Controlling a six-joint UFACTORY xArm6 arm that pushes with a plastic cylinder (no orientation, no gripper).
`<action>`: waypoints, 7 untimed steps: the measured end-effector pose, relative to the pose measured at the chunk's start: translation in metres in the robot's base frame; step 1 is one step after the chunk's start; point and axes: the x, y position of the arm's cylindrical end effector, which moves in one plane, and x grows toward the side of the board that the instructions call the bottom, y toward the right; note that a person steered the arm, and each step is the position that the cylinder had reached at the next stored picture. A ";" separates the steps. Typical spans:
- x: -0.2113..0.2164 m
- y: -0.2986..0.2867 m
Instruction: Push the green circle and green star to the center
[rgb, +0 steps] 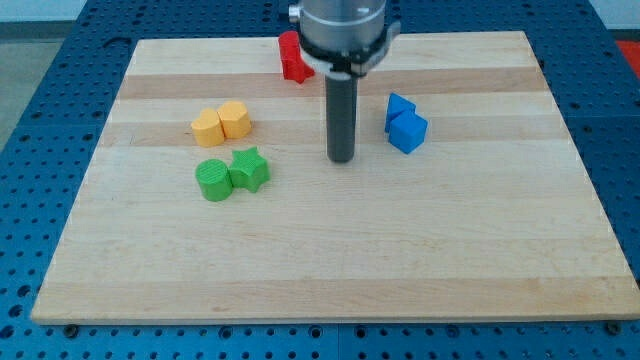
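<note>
On a pale wooden board (330, 260) with lengthwise grain, the green circle (212, 180) and green star (250, 168) are seen touching, left of centre. My tip (341, 159), a smooth dark rod with no jaws, is set down well to their right. Two yellow blocks (222, 123), two blue blocks (404, 123) and two red blocks (291, 58) are also seen.

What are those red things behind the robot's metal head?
Two red blocks near the view's top edge, partly covered by the arm, so their shapes are unclear. My tip rests farther down the board.
</note>
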 end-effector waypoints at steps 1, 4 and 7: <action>0.060 -0.009; 0.105 -0.244; 0.039 -0.184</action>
